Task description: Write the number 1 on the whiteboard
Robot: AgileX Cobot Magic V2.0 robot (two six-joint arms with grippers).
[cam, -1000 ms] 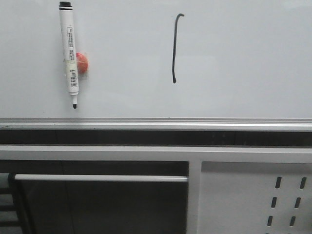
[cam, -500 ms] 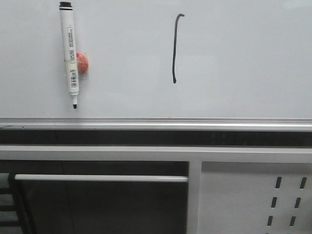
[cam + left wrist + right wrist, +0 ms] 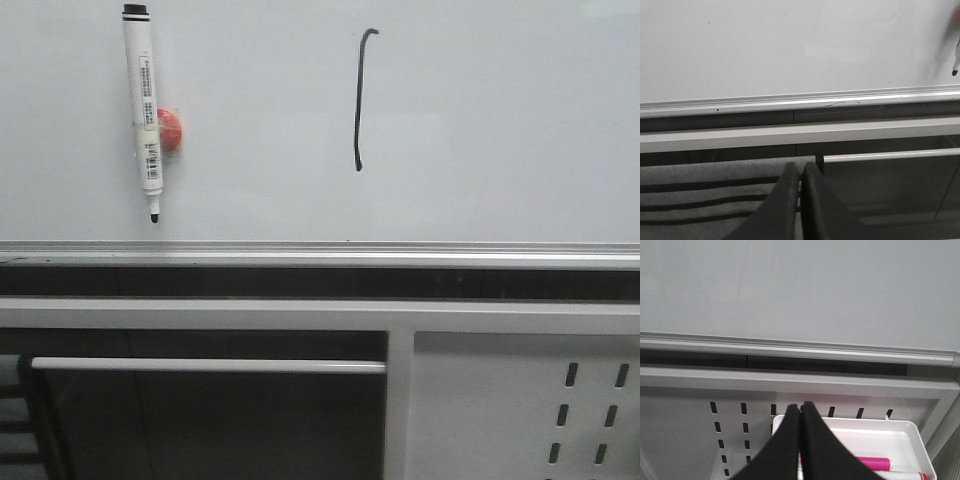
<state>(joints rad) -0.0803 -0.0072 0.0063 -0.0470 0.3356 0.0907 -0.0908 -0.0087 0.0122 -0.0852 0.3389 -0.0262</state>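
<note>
The whiteboard (image 3: 500, 130) fills the upper part of the front view, with its silver bottom rail (image 3: 320, 250) below. The number 1 (image 3: 359, 100) is a thin black vertical stroke with a small hook at its top, near the board's middle. A white marker pen (image 3: 143, 110) hangs upright on the board at the left, beside a red magnet (image 3: 169, 130); its tip shows in the left wrist view (image 3: 955, 70). My left gripper (image 3: 801, 170) is shut and empty, low, below the rail. My right gripper (image 3: 801, 407) is shut and empty, below the board (image 3: 800, 290). Neither gripper shows in the front view.
A white perforated metal panel (image 3: 520, 400) stands below the board at the right. A white tray (image 3: 880, 440) with a pink marker (image 3: 872, 462) hangs on the panel (image 3: 690, 430) under my right gripper. A white bar (image 3: 200, 366) crosses a dark opening at lower left.
</note>
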